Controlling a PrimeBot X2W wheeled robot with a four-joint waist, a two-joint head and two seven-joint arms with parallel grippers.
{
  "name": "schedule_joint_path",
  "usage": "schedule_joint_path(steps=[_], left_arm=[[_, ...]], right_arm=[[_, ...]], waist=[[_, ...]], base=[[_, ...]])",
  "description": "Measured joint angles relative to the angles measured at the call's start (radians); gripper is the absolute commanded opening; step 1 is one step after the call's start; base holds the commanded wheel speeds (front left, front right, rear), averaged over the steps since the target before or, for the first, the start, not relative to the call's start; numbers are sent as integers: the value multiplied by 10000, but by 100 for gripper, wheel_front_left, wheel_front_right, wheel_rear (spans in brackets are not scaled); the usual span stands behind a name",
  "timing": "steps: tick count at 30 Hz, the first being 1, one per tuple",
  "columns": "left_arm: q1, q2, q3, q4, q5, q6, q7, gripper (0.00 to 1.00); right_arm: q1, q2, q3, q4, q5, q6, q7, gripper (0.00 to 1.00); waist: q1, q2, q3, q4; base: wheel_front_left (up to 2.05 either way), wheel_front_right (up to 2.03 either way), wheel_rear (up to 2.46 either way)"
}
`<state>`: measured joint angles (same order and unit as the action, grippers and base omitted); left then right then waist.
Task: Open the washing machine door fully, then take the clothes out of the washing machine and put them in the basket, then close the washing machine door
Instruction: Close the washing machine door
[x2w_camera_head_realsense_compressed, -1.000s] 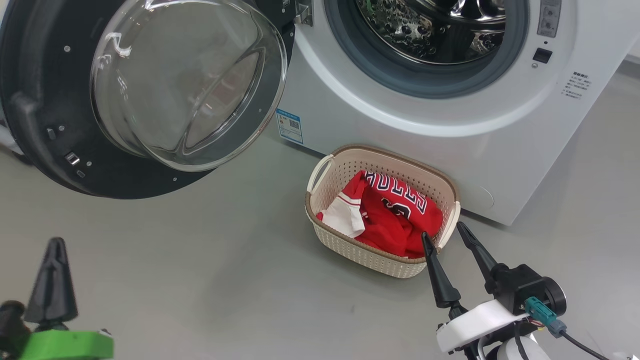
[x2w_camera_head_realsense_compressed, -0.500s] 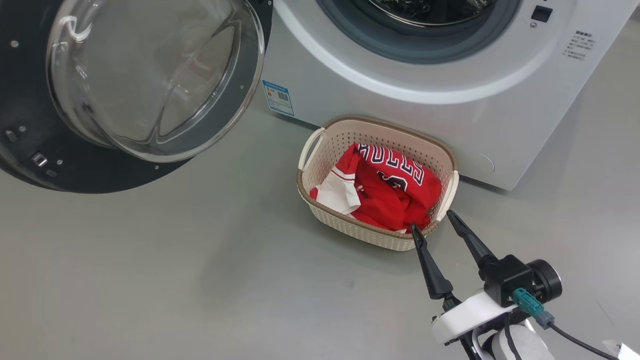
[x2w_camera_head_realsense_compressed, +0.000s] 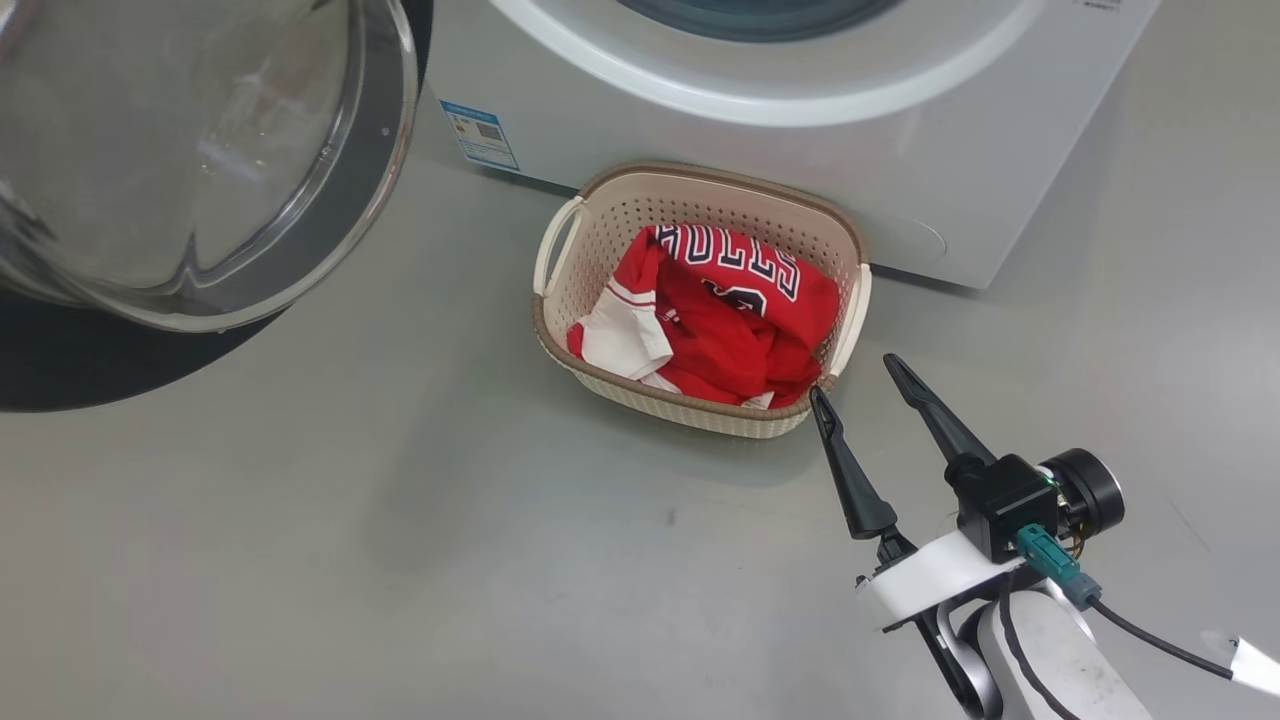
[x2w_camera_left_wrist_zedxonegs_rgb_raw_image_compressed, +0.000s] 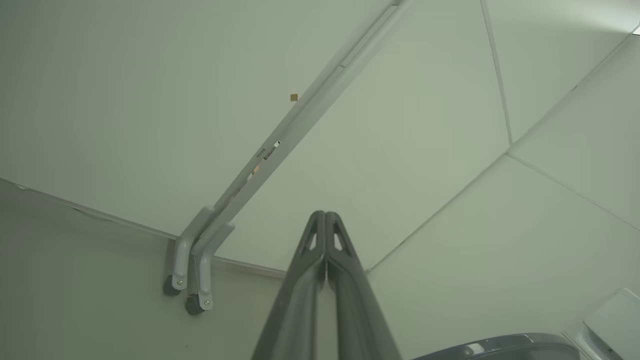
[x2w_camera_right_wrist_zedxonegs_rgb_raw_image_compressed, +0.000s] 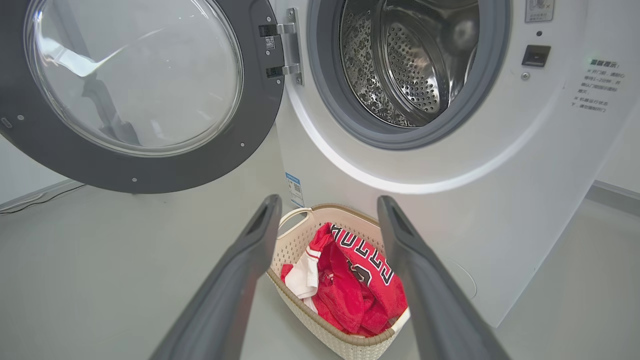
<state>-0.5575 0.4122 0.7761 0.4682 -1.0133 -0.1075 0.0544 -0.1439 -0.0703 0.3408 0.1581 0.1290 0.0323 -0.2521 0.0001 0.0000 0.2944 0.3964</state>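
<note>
The red and white clothes (x2w_camera_head_realsense_compressed: 715, 315) (x2w_camera_right_wrist_zedxonegs_rgb_raw_image_compressed: 350, 280) lie bunched inside the cream basket (x2w_camera_head_realsense_compressed: 700, 180) (x2w_camera_right_wrist_zedxonegs_rgb_raw_image_compressed: 320, 330), which stands on the floor against the white washing machine (x2w_camera_head_realsense_compressed: 800, 150) (x2w_camera_right_wrist_zedxonegs_rgb_raw_image_compressed: 450, 200). The washing machine door (x2w_camera_head_realsense_compressed: 200, 170) (x2w_camera_right_wrist_zedxonegs_rgb_raw_image_compressed: 150, 165) hangs swung wide open to the left, and the steel drum (x2w_camera_right_wrist_zedxonegs_rgb_raw_image_compressed: 410, 65) looks bare. My right gripper (x2w_camera_head_realsense_compressed: 852, 378) (x2w_camera_right_wrist_zedxonegs_rgb_raw_image_compressed: 327, 202) is open and holds nothing, hovering just off the basket's near right corner. My left gripper (x2w_camera_left_wrist_zedxonegs_rgb_raw_image_compressed: 325, 216) is shut with nothing in it and points at a pale wall.
Grey floor (x2w_camera_head_realsense_compressed: 400, 550) spreads out in front of the basket and under the open door. A blue label sticker (x2w_camera_head_realsense_compressed: 480, 133) sits on the washer's lower left corner. A grey bracket with small wheels (x2w_camera_left_wrist_zedxonegs_rgb_raw_image_compressed: 192, 270) stands by the wall in the left wrist view.
The head camera has tilted down and shifted, so washer, door and basket slide up the picture. The left gripper has left the head view. My right gripper stays open beside the basket.
</note>
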Motion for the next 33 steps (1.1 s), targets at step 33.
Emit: schedule_joint_path(steps=[33], left_arm=[[-2700,1651,826,4435,-2594,1724,4589,0]], right_arm=[[-631,33,50,10,-81,-104,0,100]], waist=[[0,0,846,-1363]], base=[[0,0,0]])
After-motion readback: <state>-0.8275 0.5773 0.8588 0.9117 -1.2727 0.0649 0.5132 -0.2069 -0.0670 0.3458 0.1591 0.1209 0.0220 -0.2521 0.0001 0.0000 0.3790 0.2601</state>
